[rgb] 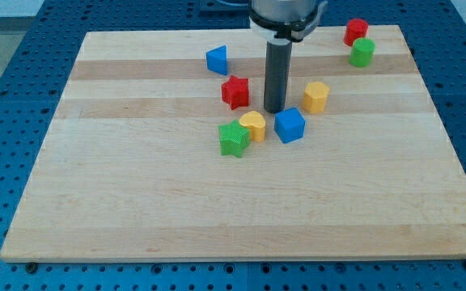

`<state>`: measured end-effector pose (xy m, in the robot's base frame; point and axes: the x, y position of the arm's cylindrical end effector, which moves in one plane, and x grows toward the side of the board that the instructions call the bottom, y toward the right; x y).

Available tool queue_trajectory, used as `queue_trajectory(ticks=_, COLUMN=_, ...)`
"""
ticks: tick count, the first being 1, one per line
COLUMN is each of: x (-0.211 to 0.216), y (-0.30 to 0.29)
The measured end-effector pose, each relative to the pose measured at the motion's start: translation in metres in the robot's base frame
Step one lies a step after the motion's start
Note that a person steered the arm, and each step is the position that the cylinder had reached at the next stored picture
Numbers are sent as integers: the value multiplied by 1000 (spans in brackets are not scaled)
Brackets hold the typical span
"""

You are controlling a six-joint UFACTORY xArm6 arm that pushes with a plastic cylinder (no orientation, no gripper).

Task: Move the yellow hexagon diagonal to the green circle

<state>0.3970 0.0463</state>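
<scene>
The yellow hexagon lies right of the board's centre. The green circle sits near the view's top right, just below a red block. My tip stands on the board about a block's width left of the yellow hexagon, apart from it. It is right of the red star and just above the gap between the yellow heart and the blue cube.
A green star touches the yellow heart's left side. A blue triangle lies toward the top, left of the rod. The wooden board rests on a blue perforated table.
</scene>
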Motion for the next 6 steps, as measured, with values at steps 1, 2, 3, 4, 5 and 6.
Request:
queue_trajectory(ticks=1, x=0, y=10)
queue_trajectory(ticks=2, x=-4, y=40)
queue_trajectory(ticks=3, x=-4, y=69)
queue_trajectory(ticks=4, x=-11, y=85)
queue_trajectory(ticks=5, x=-20, y=84)
queue_trajectory(ticks=6, x=-25, y=78)
